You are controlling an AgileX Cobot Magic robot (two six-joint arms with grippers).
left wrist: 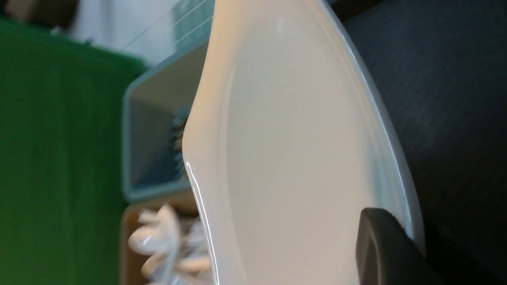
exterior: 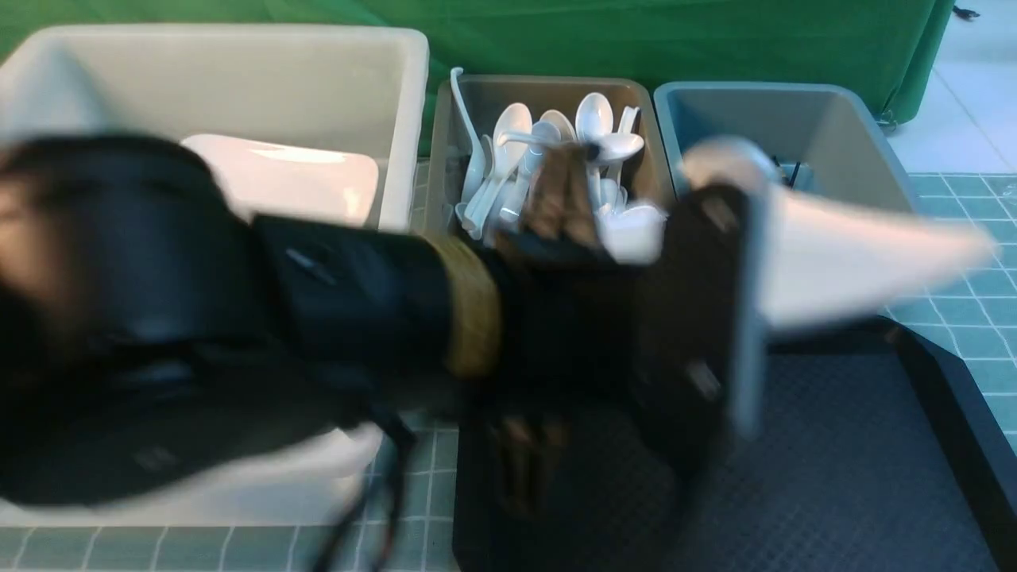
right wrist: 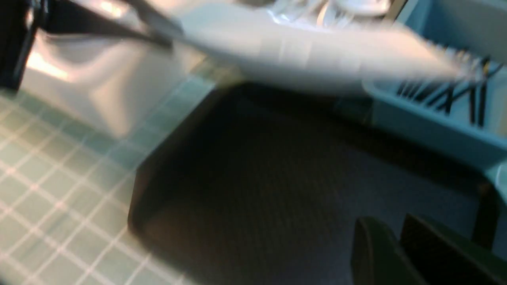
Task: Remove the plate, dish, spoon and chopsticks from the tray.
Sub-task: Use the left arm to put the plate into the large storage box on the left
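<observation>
We log the plate (exterior: pixel 858 262) as glossy white, the tray (exterior: pixel 858 461) black with a diamond texture. Backdrop cloth (exterior: pixel 636 40) green, tabletop (exterior: pixel 977 310) teal with a pale grid.

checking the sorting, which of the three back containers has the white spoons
The middle brown-grey plastic bin, heaped with white spoons. The big white tub holds flat white dishware, the blue-grey bin black chopsticks.

We count one tray (exterior: pixel 874 477), one white tub (exterior: pixel 238 36) at ten o'clock and two grey bins: the middle bin (exterior: pixel 548 91) at twelve and the right bin (exterior: pixel 763 111) at one. There is one plate (exterior: pixel 858 262) aloft and another white piece (exterior: pixel 294 179) in the tub. The spoons (exterior: pixel 516 127) and chopsticks (right wrist: pixel 447 93) are too blurred to count.
</observation>
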